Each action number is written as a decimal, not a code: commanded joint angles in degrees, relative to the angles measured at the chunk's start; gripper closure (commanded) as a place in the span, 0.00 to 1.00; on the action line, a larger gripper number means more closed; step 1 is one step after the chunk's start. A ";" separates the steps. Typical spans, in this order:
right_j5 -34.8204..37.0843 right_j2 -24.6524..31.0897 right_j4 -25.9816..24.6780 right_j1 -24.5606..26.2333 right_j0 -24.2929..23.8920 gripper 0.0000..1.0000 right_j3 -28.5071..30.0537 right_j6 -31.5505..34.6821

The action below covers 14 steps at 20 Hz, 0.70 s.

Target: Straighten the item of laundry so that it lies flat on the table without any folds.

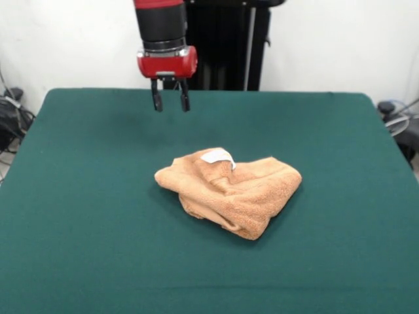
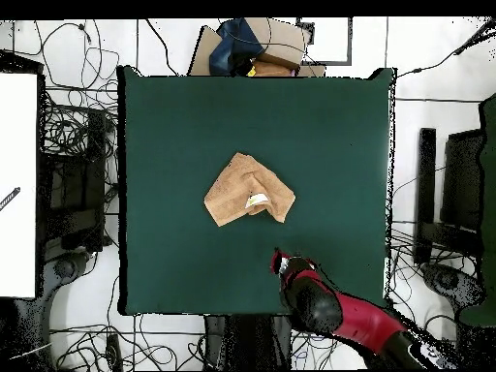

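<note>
The light orange-brown towel [image 1: 229,190] lies crumpled in a folded heap near the middle of the dark green table [image 1: 78,196]. Its small white tag [image 1: 218,156] shows on top at the far side. My gripper [image 1: 170,103] hangs open and empty above the table's far part, behind and to the left of the towel, well clear of it. In the overhead view the towel [image 2: 248,190] is a rough triangle with the tag [image 2: 258,201] on its robot-side edge. There the gripper [image 2: 280,260] is between the towel and the table's [image 2: 165,126] bottom edge.
The robot's black pedestal [image 1: 222,46] stands behind the table. Cables and equipment [image 2: 73,184] lie on the floor around the table. Brown and blue things [image 2: 254,46] sit just beyond the table's top edge in the overhead view.
</note>
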 commanded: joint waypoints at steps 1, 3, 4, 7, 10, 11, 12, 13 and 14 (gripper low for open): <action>-3.62 5.88 -3.17 2.17 0.07 0.00 -2.15 8.10; -4.20 5.60 -4.21 1.84 0.44 0.00 -2.49 7.41; -4.37 5.49 -4.54 1.71 0.48 0.00 -2.49 7.28; -4.52 5.77 -5.33 1.74 0.26 0.00 -2.59 7.28; -4.68 6.23 -5.93 4.55 0.43 0.00 -4.51 7.42; -4.69 6.24 -5.92 5.41 0.59 0.00 -5.30 7.40; -4.57 6.09 -5.90 6.19 0.88 0.00 -6.18 7.24; -4.30 6.15 -5.91 6.67 1.01 0.00 -6.88 6.97; -3.79 6.21 -5.85 6.99 1.22 0.00 -7.69 6.70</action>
